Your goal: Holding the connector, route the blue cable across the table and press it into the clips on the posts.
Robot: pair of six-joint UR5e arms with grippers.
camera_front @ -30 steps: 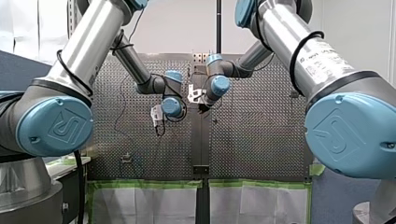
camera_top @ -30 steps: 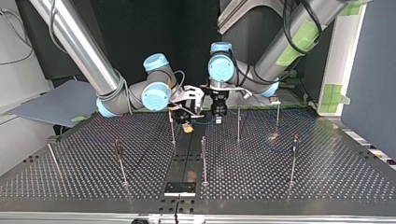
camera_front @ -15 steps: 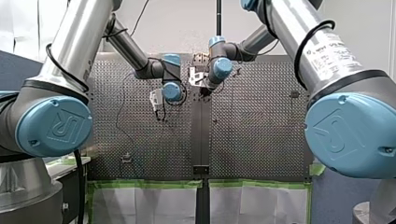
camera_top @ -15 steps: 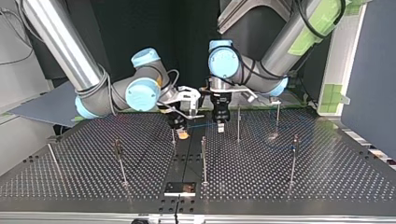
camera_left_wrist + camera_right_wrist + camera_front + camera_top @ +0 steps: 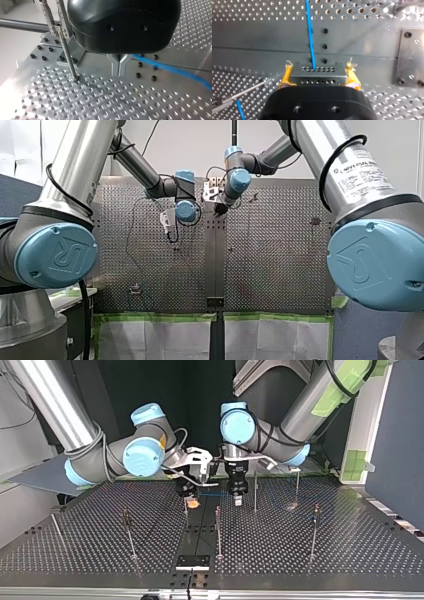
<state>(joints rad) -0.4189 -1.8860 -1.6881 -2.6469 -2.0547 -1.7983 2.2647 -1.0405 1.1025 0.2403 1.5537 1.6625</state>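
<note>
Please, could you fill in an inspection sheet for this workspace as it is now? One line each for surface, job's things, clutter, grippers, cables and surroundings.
Surface: perforated table, metal, with a plain strip down its middle.
Job's things: connector is held; blue cable leaves it and runs ahead over the table; thin posts stand upright; whether the cable sits in any clip cannot be told.
Clutter: nothing seen.
Grippers: right gripper, jaws shut on the connector, with yellow pads; left gripper, jaws together, blue cable beside them, grip on it unclear.
Cables: black cable hangs by my left arm's base.
Surroundings: green tape along the table's edge.
</note>
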